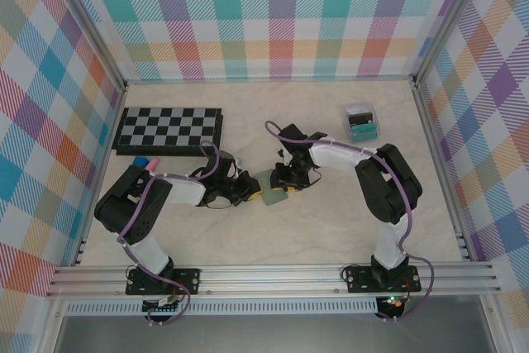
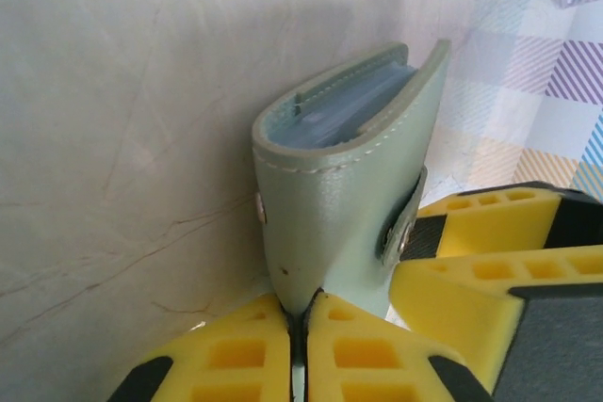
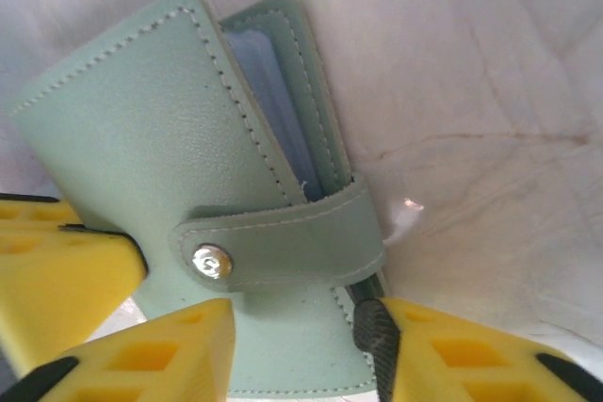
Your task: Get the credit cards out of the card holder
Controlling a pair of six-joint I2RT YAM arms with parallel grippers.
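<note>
Sage-green card holder held up near the middle of the bench, tab clasp snapped.
The left gripper is clamped tight on the folded spine. The right gripper stands part-open, straddling the clasp end. The holder looks light, soft and floppy, with grey-blue pockets showing inside. It is probably best to hold the spine firm and peel the tab's free end.

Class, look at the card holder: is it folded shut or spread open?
Folded shut: the card holder has its tab clasp wrapped across both halves.
</note>
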